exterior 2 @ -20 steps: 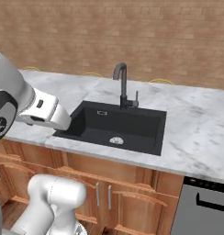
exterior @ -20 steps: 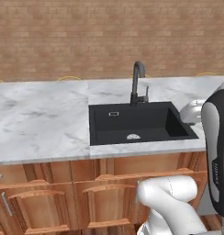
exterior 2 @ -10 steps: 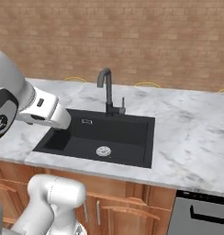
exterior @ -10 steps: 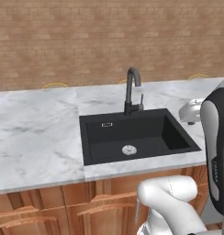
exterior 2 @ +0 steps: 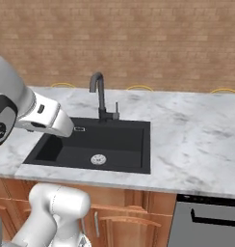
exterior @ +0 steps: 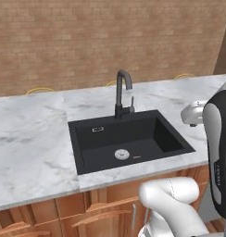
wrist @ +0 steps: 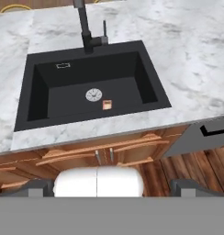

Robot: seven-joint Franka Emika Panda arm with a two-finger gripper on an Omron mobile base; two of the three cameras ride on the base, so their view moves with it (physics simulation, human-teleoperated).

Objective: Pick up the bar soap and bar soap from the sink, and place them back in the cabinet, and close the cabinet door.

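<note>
A small orange bar soap lies on the floor of the black sink, just right of the round silver drain. In the left base view the bar soap is a thin orange sliver beside the drain in the sink. My gripper hangs high above the counter's front edge, open and empty, its dark fingertips far apart. A warm-brown wooden edge shows at the top right of the left base view; I cannot tell whether it is the cabinet or its door.
A dark gooseneck faucet stands behind the basin. White marble counter runs on both sides, with a brick wall behind. Low wooden cabinets sit below the counter, and a grey dishwasher front is to the right.
The whole picture has shifted, so the base has driven. The sink now sits further left and lower in the base views. Nothing in the sink has moved.
</note>
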